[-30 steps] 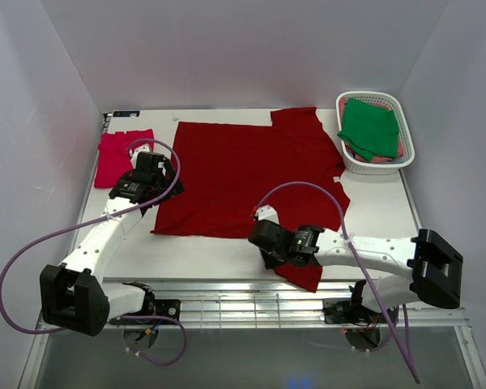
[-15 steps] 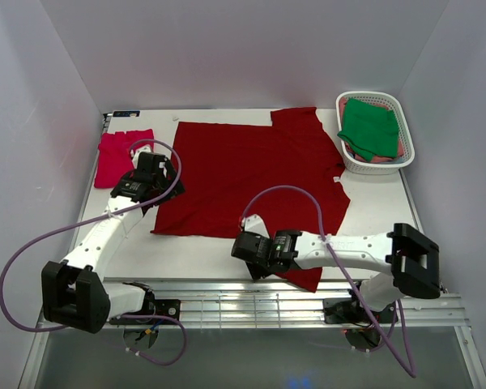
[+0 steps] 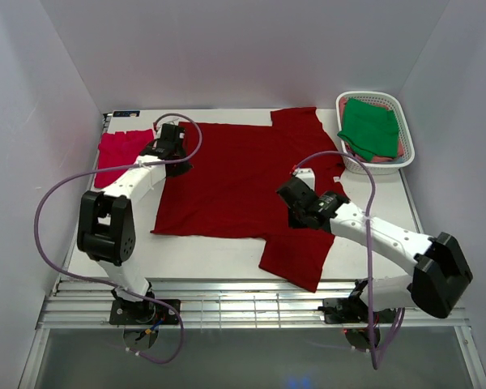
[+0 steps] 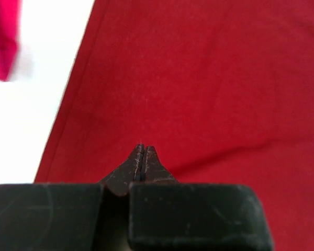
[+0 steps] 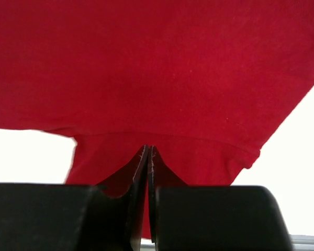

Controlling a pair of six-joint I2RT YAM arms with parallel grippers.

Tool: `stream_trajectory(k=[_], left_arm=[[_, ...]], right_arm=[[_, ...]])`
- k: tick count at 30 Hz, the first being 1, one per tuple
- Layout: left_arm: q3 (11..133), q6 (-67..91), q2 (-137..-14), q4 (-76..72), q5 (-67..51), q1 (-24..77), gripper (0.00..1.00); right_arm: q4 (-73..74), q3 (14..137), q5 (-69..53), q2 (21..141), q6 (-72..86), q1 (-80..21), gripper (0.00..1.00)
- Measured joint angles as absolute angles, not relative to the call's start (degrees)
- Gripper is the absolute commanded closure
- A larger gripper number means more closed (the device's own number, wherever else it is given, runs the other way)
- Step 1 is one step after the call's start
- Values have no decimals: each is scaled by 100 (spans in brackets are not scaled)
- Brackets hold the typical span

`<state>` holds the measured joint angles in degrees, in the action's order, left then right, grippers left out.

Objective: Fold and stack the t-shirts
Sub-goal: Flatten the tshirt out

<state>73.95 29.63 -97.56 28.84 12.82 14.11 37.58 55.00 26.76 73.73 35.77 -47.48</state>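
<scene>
Overhead, the left gripper [image 3: 172, 142] is closed above the left edge of the dark red t-shirt [image 3: 235, 174], just beside the pinkish-red t-shirt [image 3: 117, 154]. The right gripper [image 3: 294, 194] is closed too, over the cloth where the near sleeve begins. The dark red t-shirt lies spread flat on the table [image 3: 202, 253], with bare table along its near edge and to its right. The green t-shirt [image 3: 368, 126] sits in the white basket [image 3: 371, 167] at the far right corner. From the left wrist, the fingers are pressed together above smooth red cloth. The shirt's edge runs slanted to their left, with bare table beyond it. From the right wrist, the fingers meet tip to tip over the sleeve seam — whether they touch the cloth I cannot tell.
</scene>
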Motion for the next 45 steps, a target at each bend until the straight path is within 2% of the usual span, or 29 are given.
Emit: stream_trajectory(k=[6,12,31,45], left_arm=[[7382,2910,-10573,2707,1201,1411,100],[7074,2915,-10794,2458,1131,1409,100],[6652,3124,-10777,1741,930,908,100],[5752,2882,-9983,1396,591,836,100]], right_arm=[[3129,5207,2458,8409,3282,-4554,92],[2716,5157,2279,9026,3229,-4423,92],[2676,4683,2143,8757,3597,-4427,92],[3833,5854,2379,9181,3275,-4235,92]])
